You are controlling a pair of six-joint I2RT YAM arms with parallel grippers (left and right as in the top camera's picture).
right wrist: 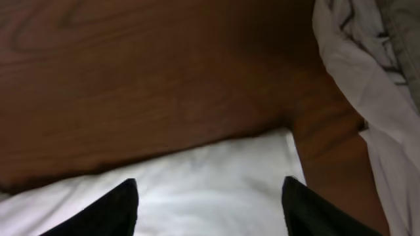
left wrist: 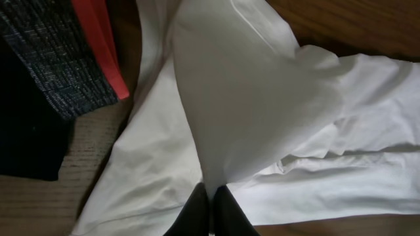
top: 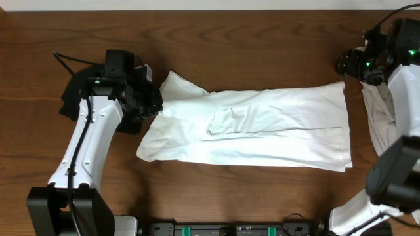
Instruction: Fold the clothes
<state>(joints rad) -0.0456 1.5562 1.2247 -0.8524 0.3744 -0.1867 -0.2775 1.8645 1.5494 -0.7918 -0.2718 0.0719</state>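
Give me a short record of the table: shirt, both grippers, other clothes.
shirt: white T-shirt, partly folded, lying across the wooden table
left gripper: shut on a raised fold at its left end
right gripper: open, over its far right corner
other clothes: black garment with orange-and-grey waistband beside left gripper; pale garment at right edge

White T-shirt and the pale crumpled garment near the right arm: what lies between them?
Only bare table separates T-shirt and garment; the right wrist view shows it.
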